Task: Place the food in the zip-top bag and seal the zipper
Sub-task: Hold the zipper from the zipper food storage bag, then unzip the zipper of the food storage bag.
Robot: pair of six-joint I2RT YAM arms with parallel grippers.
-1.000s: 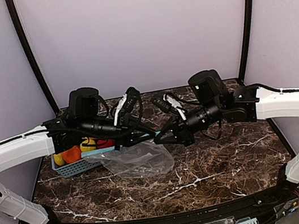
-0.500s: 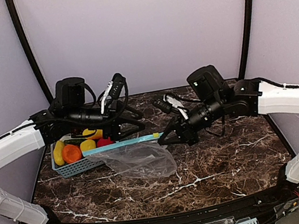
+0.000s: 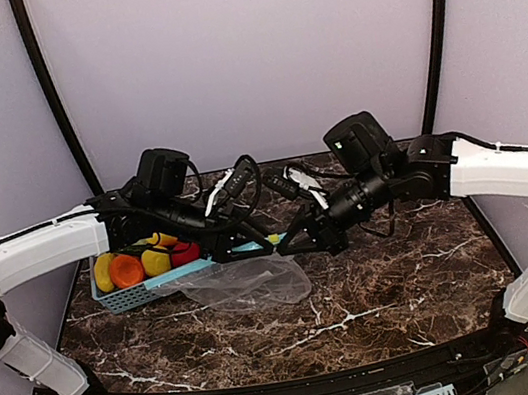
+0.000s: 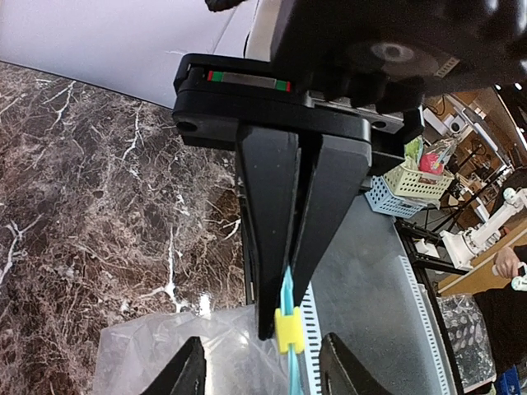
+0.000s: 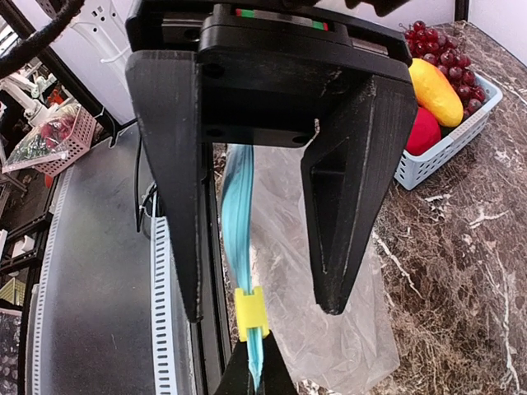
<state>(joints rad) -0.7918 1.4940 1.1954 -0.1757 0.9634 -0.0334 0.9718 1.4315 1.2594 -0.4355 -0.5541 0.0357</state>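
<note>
1. Up at the middle of the marble table (image 3: 389,278), the two arms meet tip to tip over the zip-top bag (image 3: 249,286), which sags clear and crumpled just in front of the teal basket (image 3: 134,298)
2. The right gripper is pinched narrow on the zipper (image 5: 237,206), its fingers pressed together around the teal strip right beside the yellow slider (image 4: 286,332)
3. The left gripper stands wide, one finger on each side of the strip; whether either finger touches it cannot be told
4. The zipper edge is held above the table, and the rest of the bag hangs down onto the marble
5. The food lies in the basket: purple grapes (image 5: 436,49), a yellow piece (image 5: 435,90), a red piece (image 5: 424,132) and an orange piece (image 3: 126,271)
</note>
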